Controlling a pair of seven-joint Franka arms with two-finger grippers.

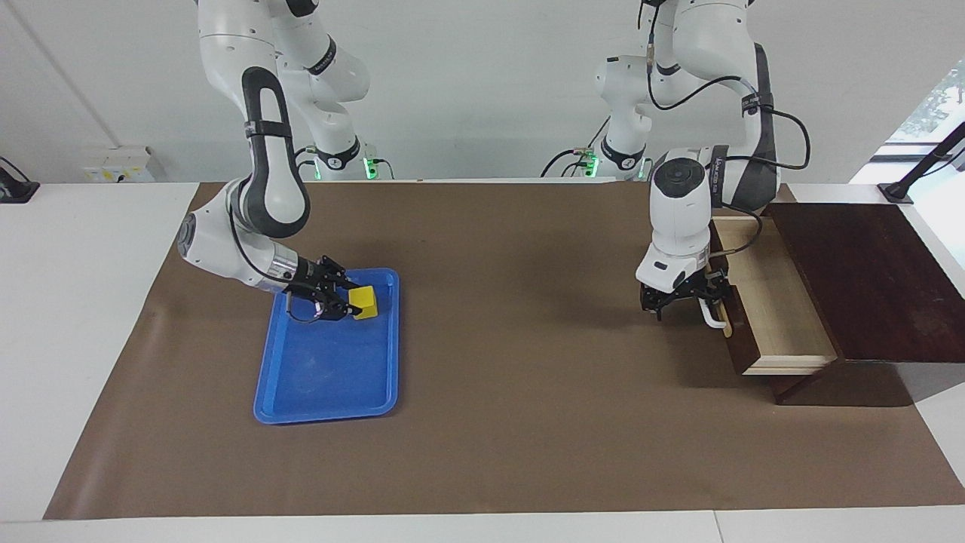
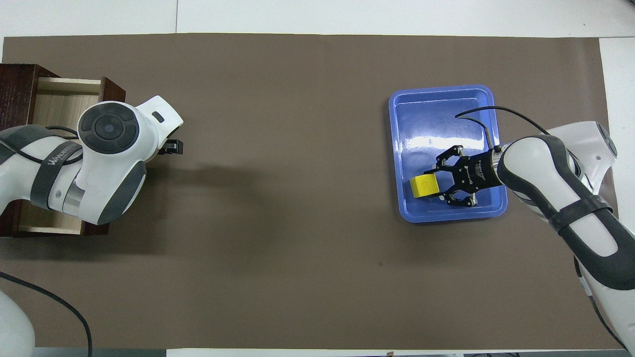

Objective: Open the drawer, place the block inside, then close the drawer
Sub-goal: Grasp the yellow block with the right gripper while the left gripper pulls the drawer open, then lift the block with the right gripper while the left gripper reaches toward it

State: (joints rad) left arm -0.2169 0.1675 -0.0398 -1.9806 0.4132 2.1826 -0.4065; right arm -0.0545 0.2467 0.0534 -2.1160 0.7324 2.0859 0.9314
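Overhead view, block (image 2: pixel 423 186) between right hand (image 2: pixel 435 183) fingers

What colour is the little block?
Bright yellow block, clearest in the overhead view.

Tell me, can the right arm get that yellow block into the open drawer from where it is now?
Probably not straight away. The right gripper is at the block in the blue tray, while the drawer stands open at the left arm's end, with the left gripper at its handle. A long reach or handover seems needed.
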